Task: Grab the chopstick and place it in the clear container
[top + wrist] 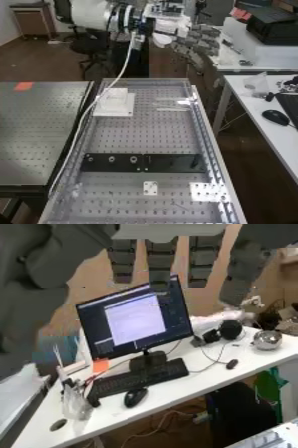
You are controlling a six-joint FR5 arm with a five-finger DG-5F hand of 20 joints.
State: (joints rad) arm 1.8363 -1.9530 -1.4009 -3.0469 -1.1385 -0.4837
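Grey hand [203, 43] hangs clear of the bench's [166, 135] far edge.

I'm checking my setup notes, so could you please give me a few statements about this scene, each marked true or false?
1. The hand has straight fingers. True.
2. The hand is gripping a chopstick. False: it holds nothing.
3. The black strip lies across the bench. True.
4. The white block sits on the black strip. False: it sits apart from it, farther along the bench.
5. The mouse lies near the keyboard. True.
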